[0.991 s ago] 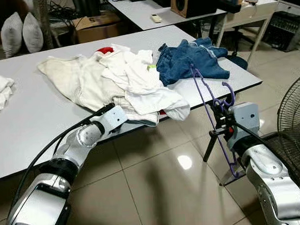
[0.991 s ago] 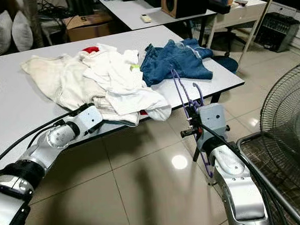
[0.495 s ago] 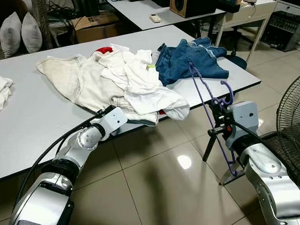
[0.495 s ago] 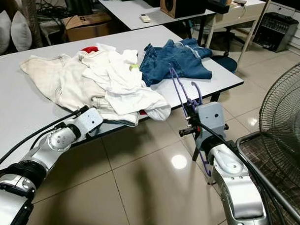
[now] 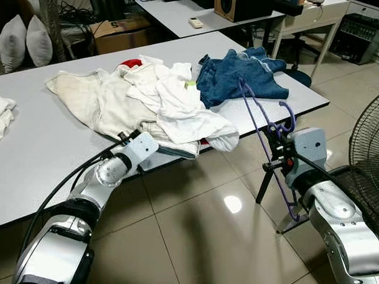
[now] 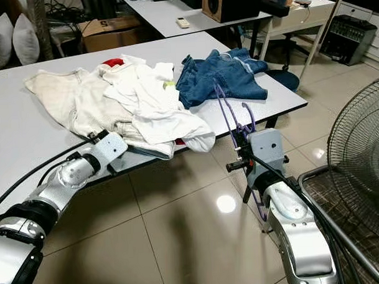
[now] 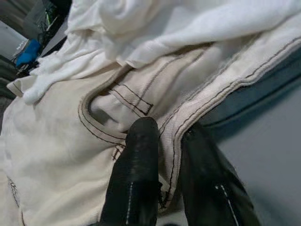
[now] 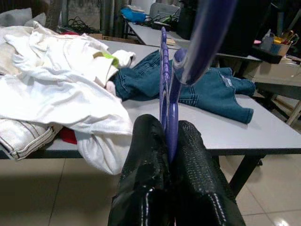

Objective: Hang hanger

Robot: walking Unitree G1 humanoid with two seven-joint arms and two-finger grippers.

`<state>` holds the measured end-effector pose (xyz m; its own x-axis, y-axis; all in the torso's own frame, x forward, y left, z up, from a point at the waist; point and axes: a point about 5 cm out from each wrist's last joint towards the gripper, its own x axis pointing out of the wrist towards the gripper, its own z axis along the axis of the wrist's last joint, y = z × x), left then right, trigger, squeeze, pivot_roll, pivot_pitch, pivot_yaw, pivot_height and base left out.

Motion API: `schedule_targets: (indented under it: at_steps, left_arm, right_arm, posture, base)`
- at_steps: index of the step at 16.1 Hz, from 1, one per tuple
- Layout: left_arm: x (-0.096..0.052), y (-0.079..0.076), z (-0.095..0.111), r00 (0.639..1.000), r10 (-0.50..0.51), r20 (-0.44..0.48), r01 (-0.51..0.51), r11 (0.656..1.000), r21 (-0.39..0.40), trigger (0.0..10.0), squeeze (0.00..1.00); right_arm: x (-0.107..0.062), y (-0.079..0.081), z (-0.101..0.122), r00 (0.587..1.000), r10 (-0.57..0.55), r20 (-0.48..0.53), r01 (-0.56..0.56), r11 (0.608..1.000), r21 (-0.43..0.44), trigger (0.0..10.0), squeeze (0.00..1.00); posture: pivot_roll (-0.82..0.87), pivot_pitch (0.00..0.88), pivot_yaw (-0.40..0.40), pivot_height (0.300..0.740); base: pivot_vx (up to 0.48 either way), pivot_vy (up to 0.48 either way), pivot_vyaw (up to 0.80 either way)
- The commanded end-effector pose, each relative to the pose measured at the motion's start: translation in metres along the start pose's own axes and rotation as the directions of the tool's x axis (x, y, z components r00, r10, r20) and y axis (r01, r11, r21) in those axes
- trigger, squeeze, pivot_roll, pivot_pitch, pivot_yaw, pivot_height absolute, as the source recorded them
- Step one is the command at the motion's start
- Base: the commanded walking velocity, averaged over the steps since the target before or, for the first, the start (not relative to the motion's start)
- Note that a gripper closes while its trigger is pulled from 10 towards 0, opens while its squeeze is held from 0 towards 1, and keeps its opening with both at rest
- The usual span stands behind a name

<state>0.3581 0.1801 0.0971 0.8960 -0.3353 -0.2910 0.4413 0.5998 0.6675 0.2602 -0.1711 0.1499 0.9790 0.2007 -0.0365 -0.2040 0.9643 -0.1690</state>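
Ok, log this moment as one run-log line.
right gripper: shut on purple hanger, beside table | left gripper: pinching cream trousers hem at table edge | hanger not hung

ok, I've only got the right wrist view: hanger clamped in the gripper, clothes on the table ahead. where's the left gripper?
Observer: Left gripper is at the table's near edge, by the cream trousers.
Operator: holding anything?
Observer: Yes. In the left wrist view its fingers pinch the trousers' stitched hem.
Operator: room on the right?
Observer: Tight, I'd say: a fan stands right beside the arm holding the hanger.
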Motion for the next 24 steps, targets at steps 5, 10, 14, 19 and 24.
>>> schedule_targets:
  at_steps: [5,10,14,19,24]
  left_arm:
    - [-0.002,0.019,0.0,0.999,0.052,-0.007,-0.052,0.999,-0.017,0.0,0.0]
    - [0.0,0.05,0.017,0.996,0.075,0.053,-0.063,0.978,-0.197,0.0,0.0]
    - [-0.025,0.175,0.116,0.868,0.365,0.336,-0.291,0.923,-0.251,0.0,0.0]
    - [-0.076,0.244,0.161,0.745,0.521,0.418,-0.527,0.843,-0.11,0.0,0.0]
    - [-0.018,0.16,0.1,0.968,0.16,0.193,-0.152,0.987,-0.059,0.0,0.0]
  right_arm:
    - [0.003,-0.001,0.003,0.999,-0.014,0.03,0.014,1.0,-0.004,10.0,0.0]
    - [0.005,0.002,0.008,0.997,0.04,0.065,-0.04,0.999,-0.001,10.0,0.0]
    - [0.005,0.005,0.025,0.964,0.21,0.161,-0.215,0.977,0.013,10.0,0.0]
    - [0.002,0.014,0.042,0.918,0.259,0.302,-0.301,0.948,0.1,10.0,0.0]
    - [-0.013,0.031,0.037,0.83,0.511,0.226,-0.533,0.845,0.049,10.0,0.0]
  posture:
    - [-0.23,0.0,0.045,0.74]
    - [-0.22,0.0,0.053,0.74]
    - [-0.19,0.0,0.056,0.74]
    - [-0.17,0.0,0.068,0.74]
    - [-0.18,0.0,0.072,0.74]
  base:
    - [0.0,0.0,0.0]
    - [0.0,0.0,0.0]
    - [0.0,0.0,0.0]
    - [0.0,0.0,0.0]
    - [0.0,0.0,0.0]
